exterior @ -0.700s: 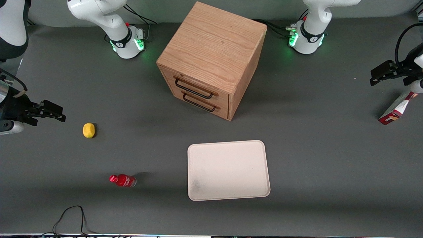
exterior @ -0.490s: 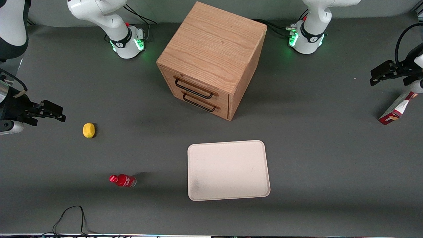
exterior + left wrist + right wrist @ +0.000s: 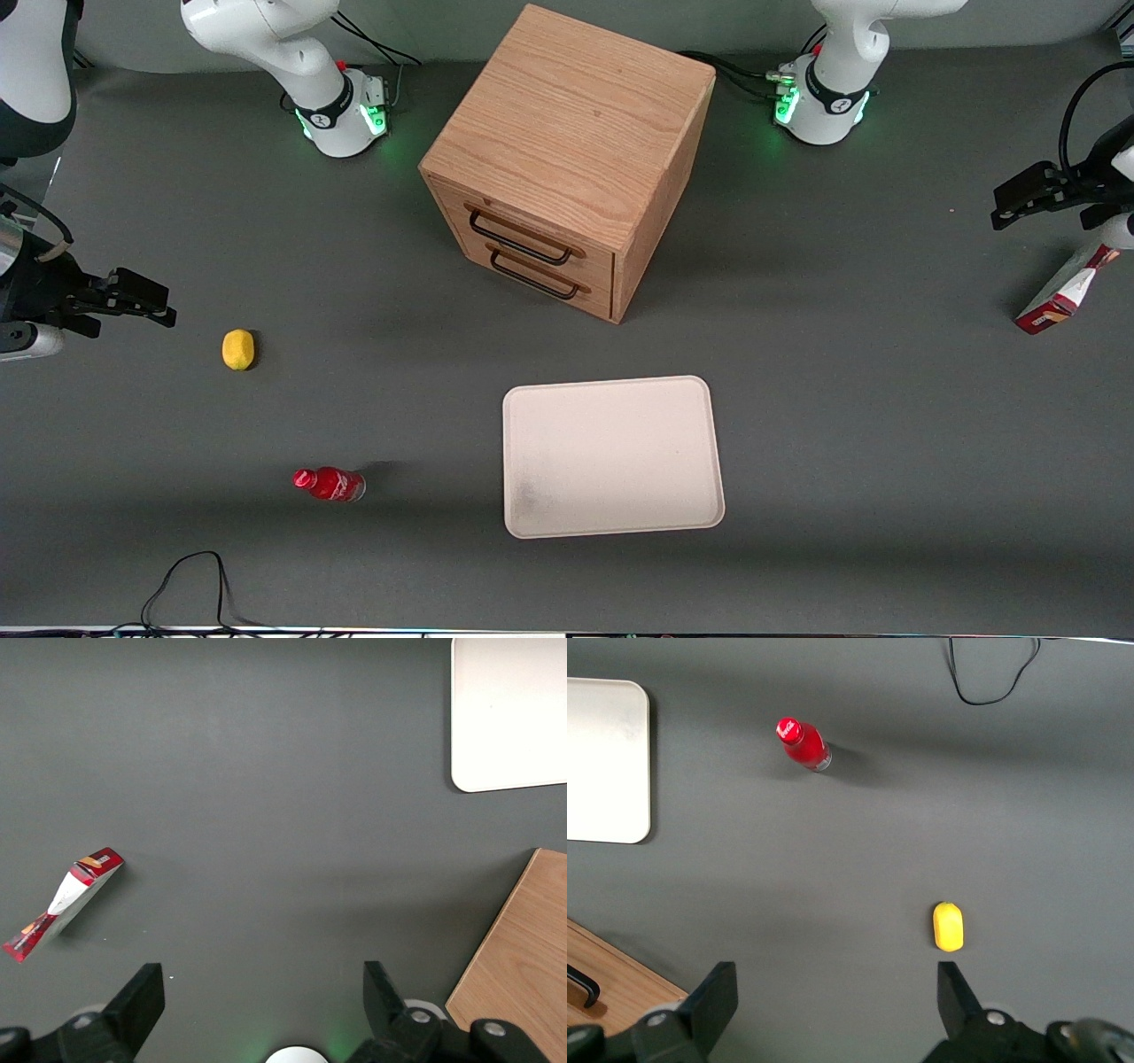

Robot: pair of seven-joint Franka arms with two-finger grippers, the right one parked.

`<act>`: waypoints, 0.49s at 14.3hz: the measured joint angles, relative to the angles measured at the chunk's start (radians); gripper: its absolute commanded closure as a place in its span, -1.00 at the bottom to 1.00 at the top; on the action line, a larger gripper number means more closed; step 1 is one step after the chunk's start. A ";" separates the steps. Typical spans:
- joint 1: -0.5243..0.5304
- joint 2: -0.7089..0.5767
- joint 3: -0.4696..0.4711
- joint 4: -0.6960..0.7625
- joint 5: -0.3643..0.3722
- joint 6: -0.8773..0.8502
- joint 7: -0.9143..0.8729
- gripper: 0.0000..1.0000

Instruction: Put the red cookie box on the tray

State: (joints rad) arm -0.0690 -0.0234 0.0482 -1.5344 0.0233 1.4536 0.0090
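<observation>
The red cookie box (image 3: 1059,297), slim, red with white panels, lies on the grey table at the working arm's end. It also shows in the left wrist view (image 3: 62,904). My left gripper (image 3: 1019,199) hangs above the table, a little farther from the front camera than the box and apart from it. In the left wrist view the gripper (image 3: 261,992) is open and empty over bare table. The cream-white tray (image 3: 611,456) lies flat and empty in front of the cabinet, nearer to the front camera; its corner shows in the left wrist view (image 3: 509,713).
A wooden two-drawer cabinet (image 3: 567,159) stands mid-table, both drawers shut. A small red bottle (image 3: 330,484) and a yellow lemon (image 3: 237,349) lie toward the parked arm's end. A black cable (image 3: 190,585) loops at the table's near edge.
</observation>
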 measured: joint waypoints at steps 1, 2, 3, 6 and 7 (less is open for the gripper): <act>0.001 -0.001 0.000 0.000 0.000 0.000 0.001 -1.00; 0.001 -0.001 0.000 0.000 0.000 0.001 0.005 -1.00; 0.001 -0.001 0.000 0.001 0.000 0.001 0.014 -1.00; 0.001 -0.001 0.000 0.001 0.000 0.001 0.045 -1.00; 0.001 -0.001 0.000 0.001 0.000 0.001 0.058 -1.00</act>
State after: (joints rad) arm -0.0683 -0.0248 0.0482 -1.5337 0.0233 1.4544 0.0666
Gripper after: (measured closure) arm 0.000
